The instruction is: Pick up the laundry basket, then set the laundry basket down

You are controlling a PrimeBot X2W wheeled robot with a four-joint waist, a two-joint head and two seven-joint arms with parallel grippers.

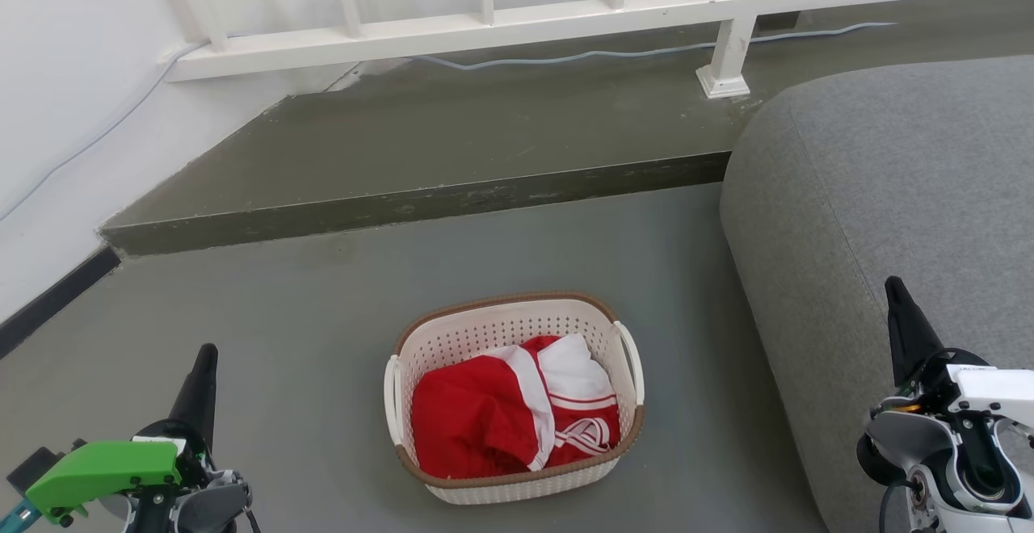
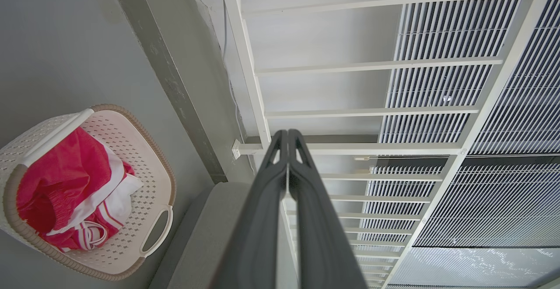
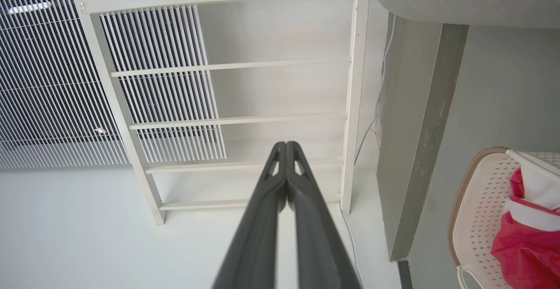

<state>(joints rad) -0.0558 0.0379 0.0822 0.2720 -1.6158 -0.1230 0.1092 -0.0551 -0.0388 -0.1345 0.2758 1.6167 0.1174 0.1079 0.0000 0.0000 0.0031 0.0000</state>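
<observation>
One laundry basket (image 1: 485, 337) sits low in the middle of the head view on the grey floor (image 1: 323, 331), with red-and-white clothes (image 1: 485, 420) piled inside. The left gripper (image 2: 287, 134) and right gripper (image 3: 286, 143) are off in the bottom corners, fingers pressed together on nothing. There's a grey couch (image 1: 888, 194) at right and a white railing (image 1: 485, 28) up top.

You find the laundry basket (image 1: 485, 335) at lower centre of the head view, on the floor (image 1: 283, 331), clothing (image 1: 477, 424) inside it; the sofa (image 1: 888, 194) lies at right; the step (image 1: 404, 206) and railing (image 1: 485, 28) cross the upper frame.
</observation>
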